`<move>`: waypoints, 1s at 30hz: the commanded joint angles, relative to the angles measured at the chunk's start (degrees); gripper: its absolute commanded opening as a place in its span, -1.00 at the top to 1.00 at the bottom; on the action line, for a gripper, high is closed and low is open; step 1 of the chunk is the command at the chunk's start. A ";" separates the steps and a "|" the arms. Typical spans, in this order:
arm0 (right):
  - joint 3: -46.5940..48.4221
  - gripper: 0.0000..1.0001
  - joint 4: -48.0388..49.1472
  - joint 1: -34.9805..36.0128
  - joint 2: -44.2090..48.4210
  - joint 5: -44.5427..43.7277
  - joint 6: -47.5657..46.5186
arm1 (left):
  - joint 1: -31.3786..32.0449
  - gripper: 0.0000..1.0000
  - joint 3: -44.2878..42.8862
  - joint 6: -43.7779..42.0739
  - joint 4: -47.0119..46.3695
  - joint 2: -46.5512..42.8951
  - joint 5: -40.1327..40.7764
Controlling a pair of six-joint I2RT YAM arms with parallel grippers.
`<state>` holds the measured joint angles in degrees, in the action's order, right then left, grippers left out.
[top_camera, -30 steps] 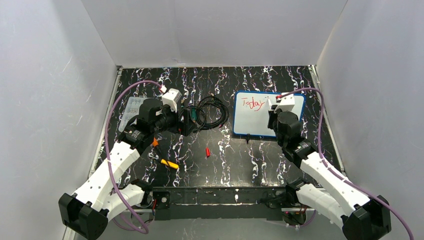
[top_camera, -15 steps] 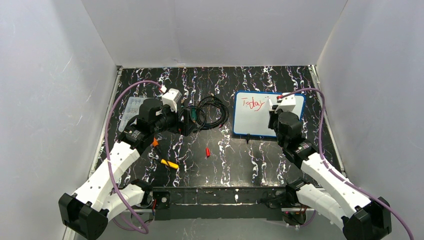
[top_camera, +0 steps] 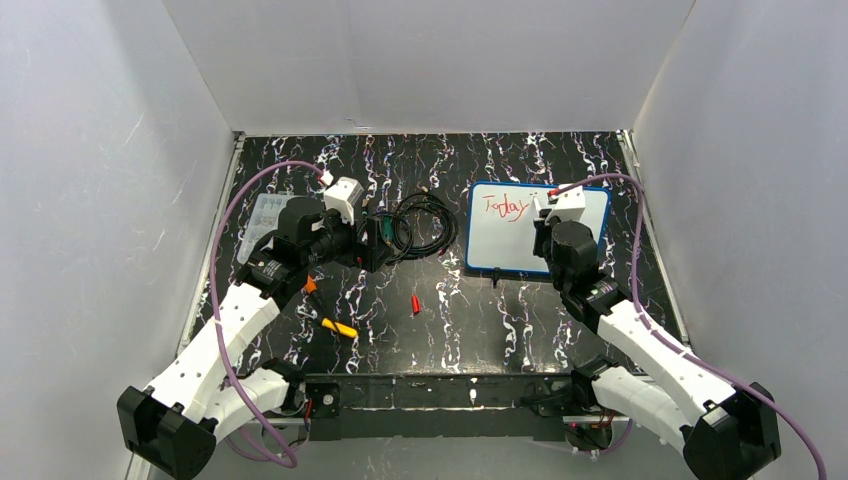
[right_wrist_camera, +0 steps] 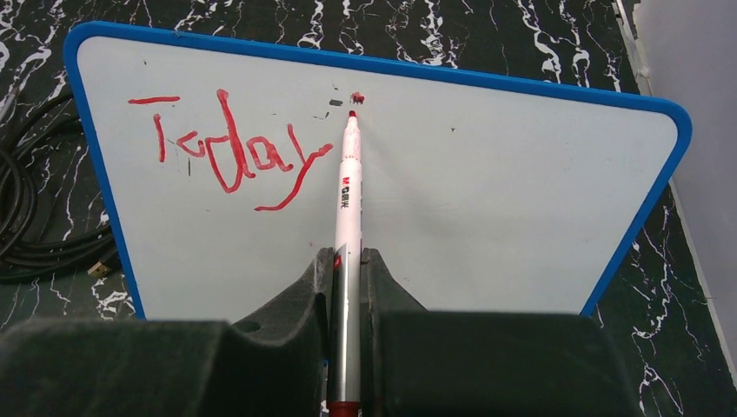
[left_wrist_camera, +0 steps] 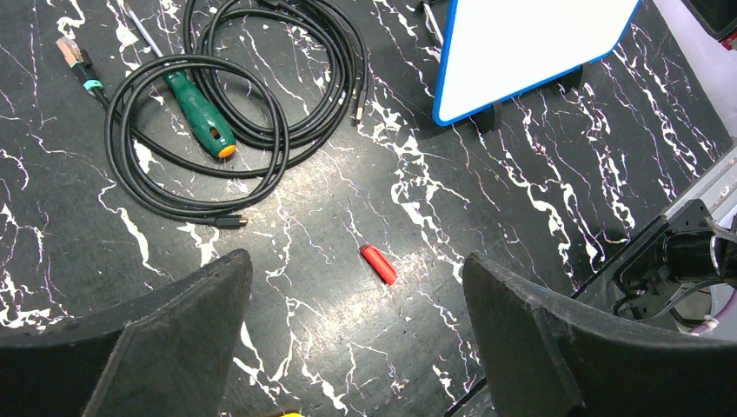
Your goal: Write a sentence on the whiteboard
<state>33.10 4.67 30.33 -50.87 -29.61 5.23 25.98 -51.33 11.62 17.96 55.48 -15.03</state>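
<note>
Change over the last second: in the top view the right arm has crept slightly toward the far-left of the board, and the written word is unchanged. The shift is small, so I judge it a reposition between strokes, not a stroke.

Right hand: clamped on the marker. The barrel is pinched between both fingers and points straight ahead of the hand, tip forward. The whiteboard stands directly ahead, propped at a tilt, its face toward the wrist. The sentence lies ahead and to the left of the hand and reads "Today" in red so far. A small red dab sits just beyond the marker tip, right of the "y". I cannot tell whether the tip touches the board.

Judgement: the apostrophe is just begun or just made. The "s" and all the rest are still to write, and the board ahead and to the right is bare.

Left hand: jaws wide, holding nothing, hovering over the bench; no movement noted. A red cap lies on the bench between its fingers. The cable coil and a green-handled screwdriver lie ahead-left.
</note>
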 commanded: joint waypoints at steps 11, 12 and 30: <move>-0.18 0.97 -1.86 -0.36 1.13 -3.03 2.84 | -0.20 -0.79 0.31 0.12 -0.64 -1.60 -0.71; -0.44 0.97 -1.92 -0.36 1.26 -2.60 2.97 | -0.22 -0.79 0.27 0.13 -0.64 -1.68 -0.75; -1.22 0.97 -3.10 -0.36 4.31 -5.91 3.68 | -0.23 -0.79 0.36 0.35 -0.82 -1.61 -1.06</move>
<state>31.99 0.51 30.33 -46.04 -33.01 8.05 25.98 -51.33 11.99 17.89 55.29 -15.25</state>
